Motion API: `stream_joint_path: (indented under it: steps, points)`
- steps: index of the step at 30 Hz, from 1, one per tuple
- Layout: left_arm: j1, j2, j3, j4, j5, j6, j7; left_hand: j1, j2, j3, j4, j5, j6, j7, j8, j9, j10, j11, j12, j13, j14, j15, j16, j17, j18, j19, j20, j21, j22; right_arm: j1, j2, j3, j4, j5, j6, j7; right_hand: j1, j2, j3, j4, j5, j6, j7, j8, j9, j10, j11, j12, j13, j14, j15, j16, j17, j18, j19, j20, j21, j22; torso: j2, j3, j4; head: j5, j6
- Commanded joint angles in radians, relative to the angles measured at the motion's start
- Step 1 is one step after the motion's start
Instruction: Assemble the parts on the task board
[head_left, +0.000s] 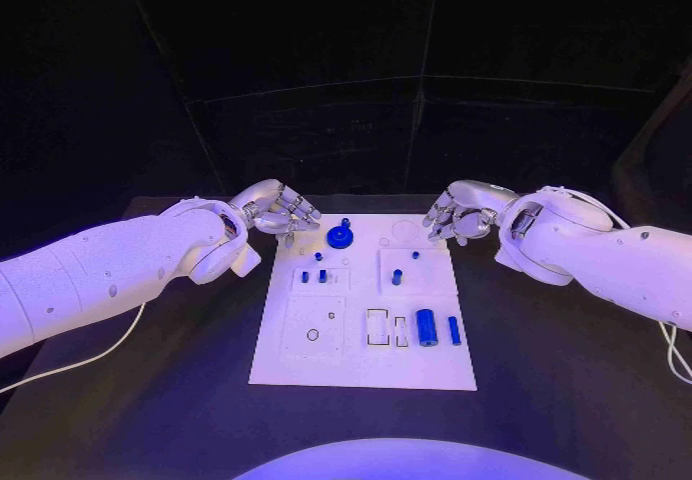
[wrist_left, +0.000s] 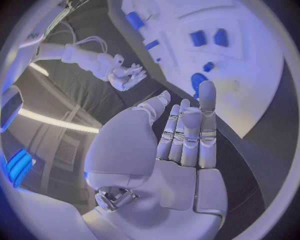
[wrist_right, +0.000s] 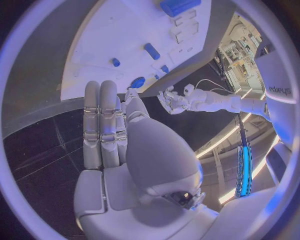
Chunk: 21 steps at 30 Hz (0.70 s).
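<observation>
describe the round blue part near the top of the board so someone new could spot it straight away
Start at the white task board in the middle of the black table and go to its far edge, between the two robot hands. The round blue part sits there, nearer the left robot hand. It is a disc with a small knob standing up from it, while the other blue pieces are slim pegs or cylinders.
</observation>
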<state>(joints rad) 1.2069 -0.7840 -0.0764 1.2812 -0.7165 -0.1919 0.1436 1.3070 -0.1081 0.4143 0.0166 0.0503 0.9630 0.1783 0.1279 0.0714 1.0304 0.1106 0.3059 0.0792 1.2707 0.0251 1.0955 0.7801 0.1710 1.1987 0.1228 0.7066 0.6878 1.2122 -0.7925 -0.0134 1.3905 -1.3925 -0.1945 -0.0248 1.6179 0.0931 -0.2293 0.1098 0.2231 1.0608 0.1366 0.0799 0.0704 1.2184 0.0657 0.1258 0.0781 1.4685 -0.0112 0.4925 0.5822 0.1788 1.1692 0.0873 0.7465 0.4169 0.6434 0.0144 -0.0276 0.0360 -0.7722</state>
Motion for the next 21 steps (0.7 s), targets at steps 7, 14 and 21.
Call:
stream_joint_path:
  steps: [7, 14, 21]
  points:
    - [-0.007, -0.025, 0.0, 0.077, 0.652, -0.03, 0.312, -0.001, 0.022, -0.02, 0.011, -0.001, 0.02, -0.005, 0.017, 0.0, 0.015, -0.008, 0.035, 0.012, -0.047, -0.003, -0.048, -0.077, 0.013, -0.02, 0.001, -0.035, -0.024, -0.032, 0.019, -0.001, -0.004, -0.291, 0.02, -0.069, 0.011, 0.0, -0.016, 0.008, -0.014, -0.018, 0.008, -0.016, -0.003, -0.037, 0.011, -0.038, -0.014, 0.041, 0.001, 0.312, 0.231, -0.023, 0.029, 0.003, 0.218, 0.238, 0.001, -0.0001, -0.001, -0.018, 0.007]
    - [-0.012, -0.029, 0.0, 0.101, 0.689, -0.02, 0.335, -0.001, 0.022, -0.026, 0.012, -0.001, 0.022, -0.005, 0.02, 0.0, 0.015, -0.008, 0.042, 0.014, -0.055, -0.004, -0.057, -0.093, 0.012, -0.022, 0.0, -0.041, -0.028, -0.045, 0.042, -0.001, -0.017, -0.314, 0.036, -0.071, 0.016, 0.002, -0.018, 0.009, -0.017, -0.03, 0.013, -0.016, -0.003, -0.054, 0.019, -0.05, -0.015, 0.036, 0.006, 0.404, 0.298, -0.033, 0.035, 0.01, 0.301, 0.332, 0.003, -0.0012, 0.0016, -0.021, 0.005]
    - [-0.013, -0.034, 0.0, 0.108, 0.695, -0.018, 0.335, -0.002, 0.021, -0.036, 0.014, -0.001, 0.017, 0.003, 0.02, -0.002, 0.007, -0.003, 0.047, 0.015, -0.063, -0.001, -0.063, -0.105, 0.012, -0.023, 0.001, -0.048, -0.033, -0.057, 0.057, -0.001, -0.029, -0.318, 0.041, -0.072, 0.023, 0.007, -0.016, 0.008, -0.023, -0.04, 0.017, -0.017, -0.003, -0.066, 0.023, -0.055, -0.016, 0.028, 0.01, 0.434, 0.315, -0.034, 0.027, 0.014, 0.33, 0.362, 0.005, -0.0004, 0.0035, -0.022, 0.007]
